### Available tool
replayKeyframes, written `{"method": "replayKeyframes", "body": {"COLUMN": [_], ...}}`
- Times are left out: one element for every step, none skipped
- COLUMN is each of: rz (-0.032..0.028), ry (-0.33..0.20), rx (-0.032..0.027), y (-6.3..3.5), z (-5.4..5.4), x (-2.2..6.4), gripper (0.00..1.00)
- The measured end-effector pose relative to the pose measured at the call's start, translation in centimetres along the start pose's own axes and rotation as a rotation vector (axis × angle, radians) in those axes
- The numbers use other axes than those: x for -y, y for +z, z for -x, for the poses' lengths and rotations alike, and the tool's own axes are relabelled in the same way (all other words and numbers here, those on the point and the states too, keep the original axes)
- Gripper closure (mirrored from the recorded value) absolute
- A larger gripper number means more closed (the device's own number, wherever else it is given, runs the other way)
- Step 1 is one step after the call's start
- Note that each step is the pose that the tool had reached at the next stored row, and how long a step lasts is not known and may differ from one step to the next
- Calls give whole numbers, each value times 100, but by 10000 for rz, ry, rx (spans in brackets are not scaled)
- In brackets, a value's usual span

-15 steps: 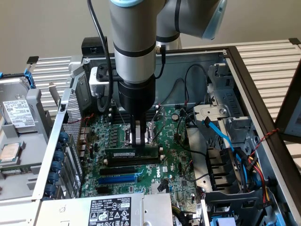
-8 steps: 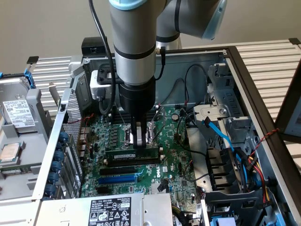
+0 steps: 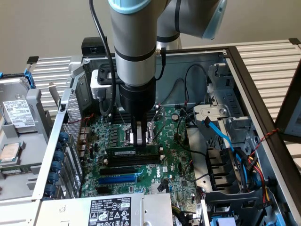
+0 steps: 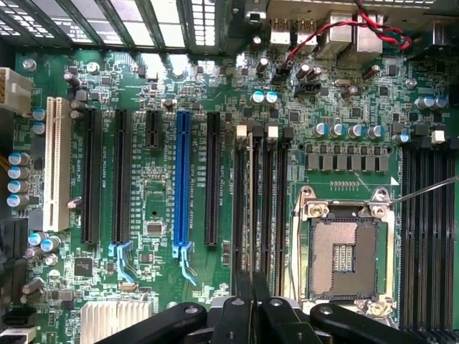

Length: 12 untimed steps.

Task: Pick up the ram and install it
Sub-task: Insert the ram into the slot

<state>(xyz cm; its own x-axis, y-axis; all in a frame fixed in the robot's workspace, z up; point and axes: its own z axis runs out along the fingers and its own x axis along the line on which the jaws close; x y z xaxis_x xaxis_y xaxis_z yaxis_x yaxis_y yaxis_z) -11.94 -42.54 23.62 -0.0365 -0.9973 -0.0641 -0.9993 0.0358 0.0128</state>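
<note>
The ram (image 3: pixel 123 152), a long green stick with a white label, stands on edge along one of the black memory slots in the middle of the motherboard (image 3: pixel 174 160). My gripper (image 3: pixel 137 141) comes straight down from above, and its fingers pinch the stick's top edge near its middle. In the wrist view the ram (image 4: pixel 248 215) shows edge-on as a thin line running away from my gripper (image 4: pixel 251 315), between neighbouring black slots. Whether it is fully seated I cannot tell.
A blue expansion slot (image 3: pixel 117 179) (image 4: pixel 182 179) lies a few slots from the ram. The bare CPU socket (image 4: pixel 344 251) sits beside the memory slots. Blue and black cables (image 3: pixel 221 136) crowd the exterior view's right. A labelled power supply (image 3: pixel 110 209) borders the front.
</note>
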Motion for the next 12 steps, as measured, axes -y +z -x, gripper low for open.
{"method": "replayKeyframes", "body": {"rz": [-4, -6, -8, -10, -11, -13, -14, -17, -27, -44, -66, -95], "ry": [46, 76, 91, 96, 101, 104, 108, 114, 122, 131, 138, 142], "rx": [-3, -28, -52, -82, -112, -137, -163, -192, -234, -277, -295, -295], "y": [-1, -4, -6, -7, -8, -9, -9, -9, -9, -9, -8, -8], "z": [-1, -1, -1, -1, -1, 0, 0, 0, 0, 0, 0, -1], "x": [0, 0, 0, 0, 0, 0, 0, 0, -1, 0, 0, 0], "gripper": [88, 88, 88, 88, 88, 88, 88, 88, 88, 88, 88, 88]}}
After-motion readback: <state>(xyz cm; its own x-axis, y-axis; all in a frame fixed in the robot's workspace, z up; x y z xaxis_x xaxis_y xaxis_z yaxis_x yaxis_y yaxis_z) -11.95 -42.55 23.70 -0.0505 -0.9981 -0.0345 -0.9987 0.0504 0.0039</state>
